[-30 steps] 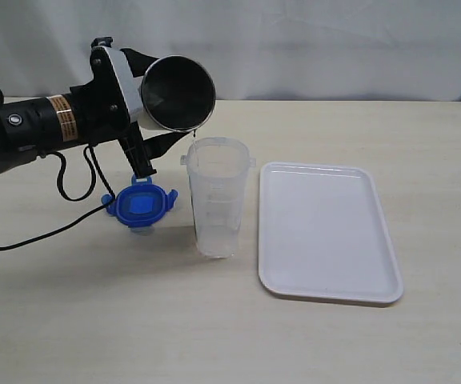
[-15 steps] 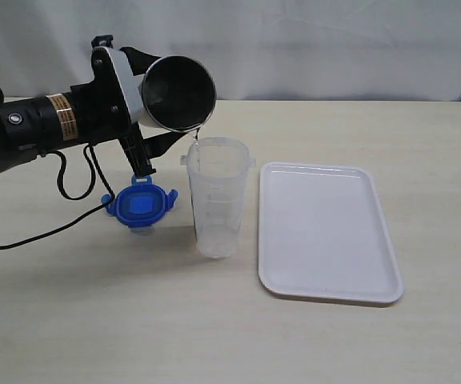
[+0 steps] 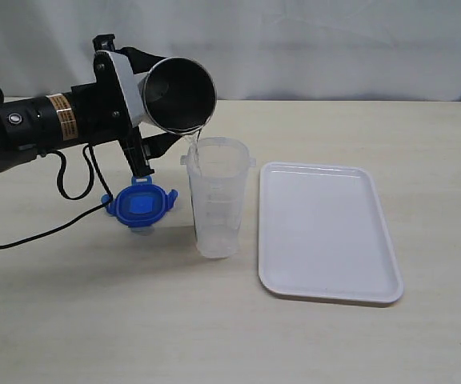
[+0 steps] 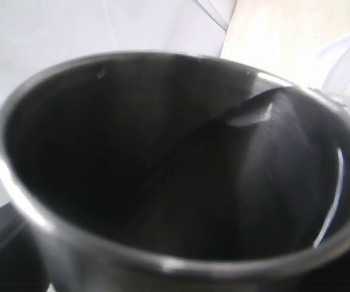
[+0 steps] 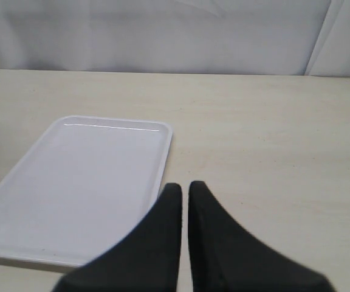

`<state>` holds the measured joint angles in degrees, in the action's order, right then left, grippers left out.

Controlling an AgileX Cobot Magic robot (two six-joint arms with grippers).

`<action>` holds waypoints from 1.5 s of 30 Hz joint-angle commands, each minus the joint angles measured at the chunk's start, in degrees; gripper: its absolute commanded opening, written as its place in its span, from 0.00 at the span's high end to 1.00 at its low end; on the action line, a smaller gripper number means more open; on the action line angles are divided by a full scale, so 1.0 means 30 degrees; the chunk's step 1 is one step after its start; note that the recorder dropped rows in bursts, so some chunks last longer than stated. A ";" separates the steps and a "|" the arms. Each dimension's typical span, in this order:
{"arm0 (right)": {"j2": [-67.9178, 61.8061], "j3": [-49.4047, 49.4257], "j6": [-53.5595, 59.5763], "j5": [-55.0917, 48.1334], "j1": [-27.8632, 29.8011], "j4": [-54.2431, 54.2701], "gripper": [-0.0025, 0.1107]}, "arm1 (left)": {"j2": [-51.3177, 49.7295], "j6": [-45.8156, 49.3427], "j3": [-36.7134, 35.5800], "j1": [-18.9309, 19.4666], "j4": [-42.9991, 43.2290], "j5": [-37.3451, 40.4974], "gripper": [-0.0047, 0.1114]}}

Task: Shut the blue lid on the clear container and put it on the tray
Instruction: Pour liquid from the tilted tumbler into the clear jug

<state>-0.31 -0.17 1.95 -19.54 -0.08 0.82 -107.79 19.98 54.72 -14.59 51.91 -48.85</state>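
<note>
Exterior view: the steel cup (image 3: 178,94) is seen clenched in the left gripper (image 3: 152,106) and tipped on its side, its lip just above the far-left rim of the clear container (image 3: 217,200). What looks like a thin trickle is seen passing from lip to mouth. The container is stood upright on the table (image 3: 214,336), between the blue lid (image 3: 139,206), laid flat just to its left, and the tray (image 3: 326,232), just to its right.

Left wrist view: the picture is filled by the cup's dark interior (image 4: 175,170); the claw itself is shown only in the lower corners.

Right wrist view: the right gripper (image 5: 184,194) is shown pinched almost together on nothing, held in the air short of the tray.

Pouring is judged to be the step in hand, ahead of lidding. The lip is best kept over the mouth and the tilt eased gently, so that the light container is not knocked and nothing is spilled onto the lid.
</note>
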 commanded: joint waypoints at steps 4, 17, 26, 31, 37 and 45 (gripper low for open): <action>0.0104 0.0057 -0.0105 -0.0032 -0.0012 0.0074 0.94 | 0.0377 0.0491 0.0249 -0.0033 -0.0672 -0.1204 0.96; 0.0104 0.0057 -0.0105 -0.0032 -0.0012 0.0074 0.94 | 0.0377 0.0822 0.0249 -0.0033 -0.0672 -0.1204 0.96; 0.0104 0.0057 -0.0105 -0.0032 -0.0012 0.0074 0.94 | 0.0377 0.0907 0.0249 -0.0033 -0.0672 -0.1204 0.96; 0.0104 0.0057 -0.0105 -0.0032 -0.0012 0.0074 0.94 | 0.0377 0.0951 0.0249 -0.0033 -0.0672 -0.1204 0.96; 0.0104 0.0057 -0.0105 -0.0032 -0.0012 0.0074 0.94 | 0.0377 0.0990 0.0249 -0.0033 -0.0672 -0.1171 0.96; 0.0104 0.0057 -0.0105 -0.0032 -0.0012 0.0074 0.94 | 0.0377 0.1318 0.0249 -0.0033 -0.0672 -0.1171 0.96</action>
<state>-0.31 -0.17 1.95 -19.54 -0.08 0.82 -107.79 23.25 54.72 -14.59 51.91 -48.85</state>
